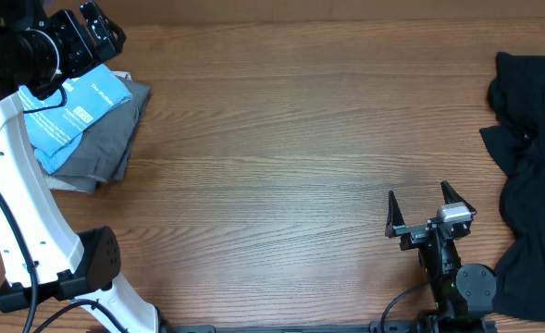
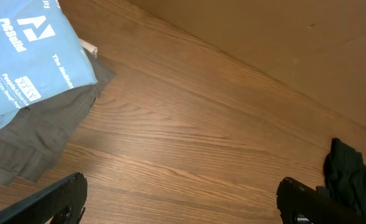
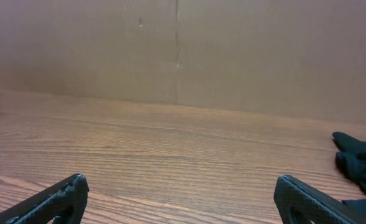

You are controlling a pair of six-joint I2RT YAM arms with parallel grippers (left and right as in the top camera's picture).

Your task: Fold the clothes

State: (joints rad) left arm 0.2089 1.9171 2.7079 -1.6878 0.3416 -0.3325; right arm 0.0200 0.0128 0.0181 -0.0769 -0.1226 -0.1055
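Here we are at the table [image 1: 281, 120], and the blue T-shirt [image 1: 76, 109] is sitting up in the table's back-left corner, on the side away from the arm bases. It's folded into a compact packet with small white lettering facing up. It lies at a slant on top of a folded gray garment [image 1: 115, 139], which sticks out from under it toward the table's middle. From the left wrist camera you can read the same layering: blue on top, gray beneath, and a sliver of something white at the shirt's edge that I can't make out.

The left end effector [image 1: 103, 28] is up over that same back-left corner, just past the shirt. Its jaws are spread wide, with only bare wood showing between them. It's holding nothing.

Over on the table's front edge, toward the right, the right end effector [image 1: 418, 194] sits low by its base. It points toward the back of the table, fingers splayed wide apart, and it's empty too.

Along the table's right edge there's a rumpled heap of black clothes [image 1: 536, 176], apart from both arms. A plain brown board [image 3: 232, 56] stands along the table's back edge.
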